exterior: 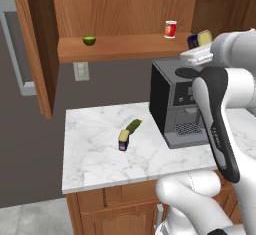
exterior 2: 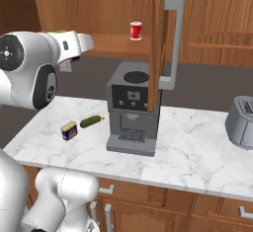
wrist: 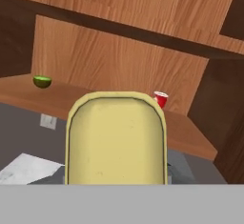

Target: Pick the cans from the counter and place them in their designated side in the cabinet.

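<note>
Gripper [exterior: 200, 41] around squat yellow-topped can [wrist: 116, 139]

A rendered home kitchen: a marble counter [exterior: 100, 164] over wooden drawer fronts, a coffee machine [exterior 2: 131, 110] at centre frame, a toaster [exterior 2: 241, 122] at right, and a wooden wall cabinet [exterior: 125, 46] along the top.

White grey-veined marble worktop [exterior: 100, 164]; dark blue can [exterior: 123, 141] with yellow top beside a green pickle [exterior: 133, 125]; red-and-white can [exterior: 170, 29] on the reddish-brown cabinet [exterior: 115, 9] shelf.
</note>
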{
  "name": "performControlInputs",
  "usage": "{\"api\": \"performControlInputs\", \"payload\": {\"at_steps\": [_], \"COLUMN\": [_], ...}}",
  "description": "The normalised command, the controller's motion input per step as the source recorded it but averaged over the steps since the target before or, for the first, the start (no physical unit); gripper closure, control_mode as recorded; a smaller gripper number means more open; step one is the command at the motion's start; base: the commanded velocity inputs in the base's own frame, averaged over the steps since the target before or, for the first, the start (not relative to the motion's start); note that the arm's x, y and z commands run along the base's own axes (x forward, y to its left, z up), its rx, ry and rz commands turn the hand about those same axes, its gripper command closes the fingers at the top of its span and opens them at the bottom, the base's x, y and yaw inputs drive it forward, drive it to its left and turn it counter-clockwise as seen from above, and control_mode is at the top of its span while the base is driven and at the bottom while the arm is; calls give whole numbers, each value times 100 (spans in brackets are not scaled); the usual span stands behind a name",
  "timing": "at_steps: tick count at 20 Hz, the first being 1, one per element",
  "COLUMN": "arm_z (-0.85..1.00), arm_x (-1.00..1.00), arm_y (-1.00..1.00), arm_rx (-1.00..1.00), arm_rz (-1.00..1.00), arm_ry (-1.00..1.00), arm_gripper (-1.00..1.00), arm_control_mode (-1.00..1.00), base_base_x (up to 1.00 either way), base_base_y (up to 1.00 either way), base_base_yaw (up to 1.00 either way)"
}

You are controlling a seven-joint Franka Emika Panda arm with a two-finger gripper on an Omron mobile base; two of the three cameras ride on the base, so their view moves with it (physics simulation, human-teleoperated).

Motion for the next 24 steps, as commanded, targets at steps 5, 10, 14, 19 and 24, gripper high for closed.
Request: {"api": "performControlInputs", "payload": {"at_steps": [5,10,14,19,24], "arm_z": [4,2,0,0,0], "arm_x": [26,22,16,18,22], "arm_y": [0,0,-6,-7,-4], "arm_rx": [0,0,0,0,0], "arm_rz": [0,0,0,0,0], "arm_ry": [5,4,0,0,0], "arm_gripper": [100,100,100,100,100], "arm_control_mode": [-100,-100,-100,-100,-100], "base_base_x": [0,0,0,0,0], "base_base_y": [0,0,0,0,0], "base_base_yaw": [0,0,0,0,0]}}
